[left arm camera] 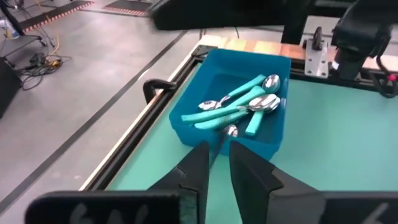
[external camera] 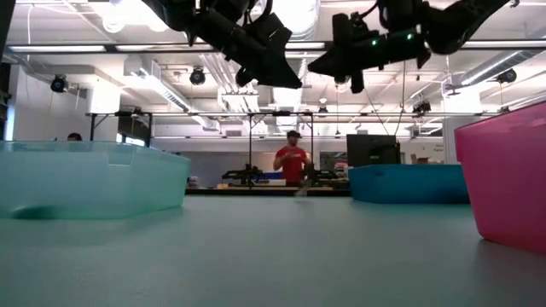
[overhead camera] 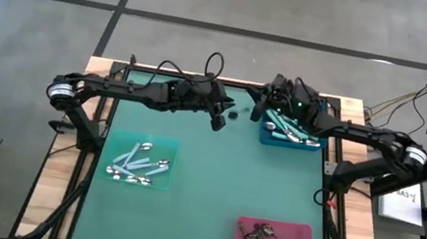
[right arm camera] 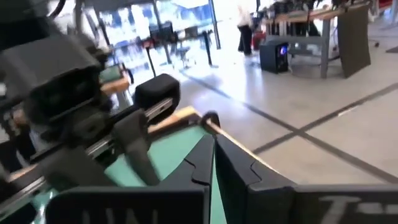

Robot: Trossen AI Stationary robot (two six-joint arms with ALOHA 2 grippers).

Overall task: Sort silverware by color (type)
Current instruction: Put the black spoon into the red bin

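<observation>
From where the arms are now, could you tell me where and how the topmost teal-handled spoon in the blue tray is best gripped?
Probably by its teal handle, coming straight down from above. The topmost teal spoon lies flat across the others in the blue tray, its handle the longest bare part and its shiny bowl rounded and slippery. The tray's walls block a sideways approach. The left pincer looks nearly shut and would need opening first.

Spoons sorted in three trays
</observation>
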